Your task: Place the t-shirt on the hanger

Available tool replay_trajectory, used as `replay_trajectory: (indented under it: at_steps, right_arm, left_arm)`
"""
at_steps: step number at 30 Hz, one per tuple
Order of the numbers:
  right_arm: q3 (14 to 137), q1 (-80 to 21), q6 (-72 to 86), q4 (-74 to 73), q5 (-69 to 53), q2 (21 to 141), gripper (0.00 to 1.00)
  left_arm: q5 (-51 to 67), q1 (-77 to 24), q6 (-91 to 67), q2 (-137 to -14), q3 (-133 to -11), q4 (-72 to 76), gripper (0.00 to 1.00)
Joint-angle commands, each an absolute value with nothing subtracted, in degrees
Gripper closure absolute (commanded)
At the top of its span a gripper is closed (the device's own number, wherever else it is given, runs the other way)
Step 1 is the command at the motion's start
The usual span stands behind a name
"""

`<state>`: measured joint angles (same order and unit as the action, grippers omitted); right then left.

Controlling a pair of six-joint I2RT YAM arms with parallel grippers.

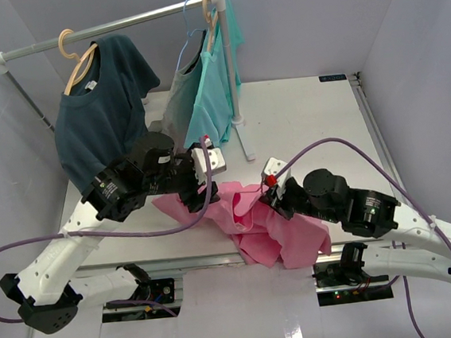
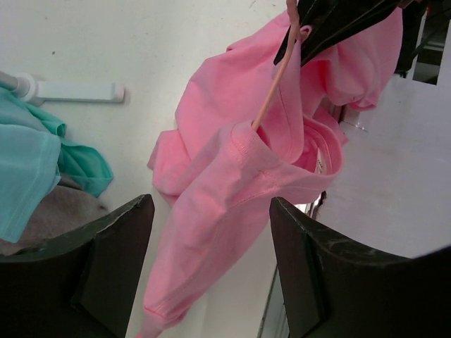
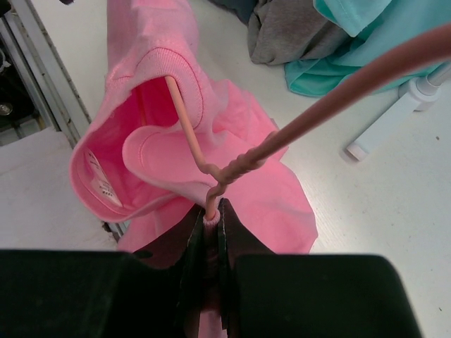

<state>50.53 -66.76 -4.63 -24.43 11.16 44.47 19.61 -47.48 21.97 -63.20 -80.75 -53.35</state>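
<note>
The pink t-shirt lies bunched at the table's front edge, partly hanging over it. My right gripper is shut on the base of the thin pink hanger's twisted neck, with a little pink fabric pinched beside it. One hanger arm runs into the shirt's collar. In the top view the right gripper sits at the shirt's upper edge. My left gripper is open, its fingers on either side of a hanging sleeve without touching it. The hanger wire shows there too. In the top view the left gripper is at the shirt's left end.
A clothes rail at the back holds a navy shirt on a wooden hanger and a turquoise shirt on another. A grey garment hangs beside it. The rail's white foot stands mid-table.
</note>
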Motion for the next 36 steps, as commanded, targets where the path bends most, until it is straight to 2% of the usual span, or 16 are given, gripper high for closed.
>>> replay_trajectory:
  at_steps: [1,9,11,13,14,15,20,21,22,25,26,27,29,31,34,36]
  right_arm:
    - [56.07,-66.71,-5.18,-22.34,8.18,44.96,0.92]
    - [58.8,-66.71,-6.06,-21.8,5.52,46.32,0.92]
    - [59.33,-66.71,-6.18,-21.86,5.1,46.26,0.92]
    - [59.72,-66.71,-6.57,-21.8,4.99,46.23,0.92]
    - [59.87,-66.71,-6.78,-21.81,4.95,46.23,0.92]
    - [59.93,-66.71,-6.85,-21.88,5.08,46.23,0.92]
    - [59.11,-66.78,-6.34,-21.29,5.72,46.1,0.92]
    - [58.77,-66.71,-5.8,-21.34,6.48,45.79,0.87]
    - [58.11,-66.71,-4.77,-21.27,8.39,45.28,0.72]
    - [56.65,-66.77,-2.57,-21.3,14.83,43.43,0.36]
    - [56.41,-66.71,-1.77,-21.42,17.39,42.67,0.14]
    - [56.35,-66.71,-0.53,-21.63,19.16,42.03,0.07]
    - [56.28,-66.71,1.41,-22.0,22.73,40.69,0.07]
    - [55.89,-66.71,2.94,-22.64,26.37,39.58,0.14]
    - [53.78,-66.71,4.58,-23.25,28.9,38.59,0.36]
    - [52.43,-66.71,4.66,-22.89,28.41,38.81,0.46]
  left_arm:
    - [25.46,-47.74,24.73,-64.19,-79.72,-54.03,0.25]
    - [28.43,-47.9,25.58,-65.32,-76.11,-52.72,0.31]
    - [28.57,-48.08,25.75,-65.86,-75.7,-52.53,0.46]
    - [29.09,-48.19,25.84,-65.85,-75.67,-51.86,0.77]
    - [29.57,-48.25,25.86,-65.53,-75.67,-51.74,0.84]
    - [30.46,-48.25,25.92,-65.03,-75.67,-51.31,0.98]
    - [30.26,-48.24,23.32,-61.91,-73.98,-48.53,1.0]
    - [27.69,-48.16,22.3,-61.23,-72.94,-48.08,1.0]
    - [26.06,-48.16,20.61,-61.0,-72.35,-47.56,1.0]
    - [19.03,-48.22,17.16,-60.91,-70.26,-47.65,1.0]
    - [17.6,-48.18,16.47,-61.1,-69.37,-48.02,1.0]
    - [17.09,-48.24,15.59,-61.08,-68.55,-48.08,1.0]
    - [14.71,-48.24,14.32,-60.04,-66.25,-47.12,1.0]
    - [12.31,-48.25,13.67,-58.3,-64.5,-45.86,1.0]
    - [11.3,-48.23,13.08,-55.86,-64.2,-45.0,1.0]
    - [11.59,-48.16,12.58,-54.72,-65.05,-45.0,1.0]
